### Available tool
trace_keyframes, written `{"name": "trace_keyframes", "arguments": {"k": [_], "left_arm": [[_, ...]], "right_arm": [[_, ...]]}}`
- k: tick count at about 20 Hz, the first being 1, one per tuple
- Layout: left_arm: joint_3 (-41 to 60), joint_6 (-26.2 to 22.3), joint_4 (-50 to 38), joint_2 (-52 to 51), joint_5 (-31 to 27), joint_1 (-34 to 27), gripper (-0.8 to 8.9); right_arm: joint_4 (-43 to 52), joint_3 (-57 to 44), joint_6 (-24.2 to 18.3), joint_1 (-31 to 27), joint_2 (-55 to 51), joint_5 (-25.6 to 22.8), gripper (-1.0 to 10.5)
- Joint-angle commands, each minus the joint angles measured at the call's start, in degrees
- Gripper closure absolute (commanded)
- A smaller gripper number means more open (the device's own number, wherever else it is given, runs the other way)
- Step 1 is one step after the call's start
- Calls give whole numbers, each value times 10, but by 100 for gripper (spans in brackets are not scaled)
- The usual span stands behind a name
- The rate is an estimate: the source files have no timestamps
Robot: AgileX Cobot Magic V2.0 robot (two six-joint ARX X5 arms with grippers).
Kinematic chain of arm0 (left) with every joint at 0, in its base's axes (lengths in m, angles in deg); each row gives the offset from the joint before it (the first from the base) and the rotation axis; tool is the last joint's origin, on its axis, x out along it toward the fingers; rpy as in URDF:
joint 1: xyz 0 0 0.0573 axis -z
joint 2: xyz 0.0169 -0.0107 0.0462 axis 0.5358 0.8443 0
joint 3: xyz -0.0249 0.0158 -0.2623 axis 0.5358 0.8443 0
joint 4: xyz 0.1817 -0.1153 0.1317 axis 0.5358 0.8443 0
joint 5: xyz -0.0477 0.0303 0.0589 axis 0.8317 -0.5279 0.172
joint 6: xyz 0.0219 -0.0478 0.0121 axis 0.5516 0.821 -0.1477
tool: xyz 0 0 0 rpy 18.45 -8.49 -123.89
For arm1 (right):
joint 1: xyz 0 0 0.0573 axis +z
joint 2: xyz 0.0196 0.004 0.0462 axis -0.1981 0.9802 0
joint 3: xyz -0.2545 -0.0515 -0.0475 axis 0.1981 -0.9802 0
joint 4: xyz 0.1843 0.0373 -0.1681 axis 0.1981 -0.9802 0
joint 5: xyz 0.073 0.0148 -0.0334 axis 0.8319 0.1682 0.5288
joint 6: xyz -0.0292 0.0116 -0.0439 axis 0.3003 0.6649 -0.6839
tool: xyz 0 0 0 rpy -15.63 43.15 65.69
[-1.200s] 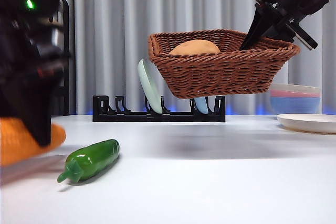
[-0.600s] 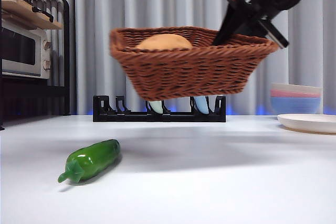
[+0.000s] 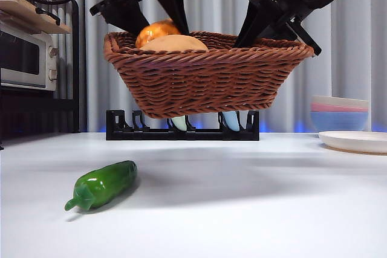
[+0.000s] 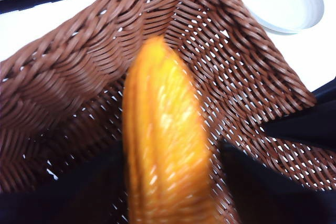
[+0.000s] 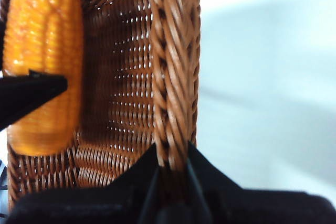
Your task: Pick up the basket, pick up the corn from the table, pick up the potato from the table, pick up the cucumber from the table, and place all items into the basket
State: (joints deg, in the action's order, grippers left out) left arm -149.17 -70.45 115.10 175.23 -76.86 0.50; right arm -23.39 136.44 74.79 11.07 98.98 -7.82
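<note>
The brown wicker basket (image 3: 205,77) hangs in the air above the table (image 3: 242,209). My right gripper (image 3: 266,34) is shut on its right rim, and the right wrist view shows the jaws pinching the braided rim (image 5: 170,103). My left gripper (image 3: 154,25) is opening around the orange-yellow corn (image 3: 156,30) over the basket's left part, inside the rim (image 4: 163,145). The tan potato (image 3: 173,43) lies in the basket beside the corn. On the table at the front left lies the green cucumber (image 3: 101,184).
A black dish rack (image 3: 181,132) with plates stands behind and below the basket. Stacked pastel bowls (image 3: 340,112) and a white plate (image 3: 355,141) sit at the right. A microwave (image 3: 27,58) on a shelf stands at the far left.
The basket has moved left, still held up by the right gripper. The left gripper has risen from the table at the left with the corn and is now opening around it over the basket.
</note>
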Motion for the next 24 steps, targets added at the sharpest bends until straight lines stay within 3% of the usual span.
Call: {"name": "trace_keyframes", "arguments": {"k": [1,5,10,16,20,24], "left_arm": [[-4,-6,-2,0,3,1,184],[-34,-6,36,-26,20,4,184],[-105,-37,187,-130,18,28,184],[-78,-37,379,-257,4,76,185],[91,28,309,-296,-29,117,186],[266,74,127,-267,-30,120,191]], "right_arm": [[8,5,4,0,1,-5,957],[9,5,4,-4,1,-4,957],[17,5,4,-42,1,-3,957],[19,5,4,-120,1,1,957],[19,5,4,-149,1,18,957],[15,5,4,-153,1,31,957]]}}
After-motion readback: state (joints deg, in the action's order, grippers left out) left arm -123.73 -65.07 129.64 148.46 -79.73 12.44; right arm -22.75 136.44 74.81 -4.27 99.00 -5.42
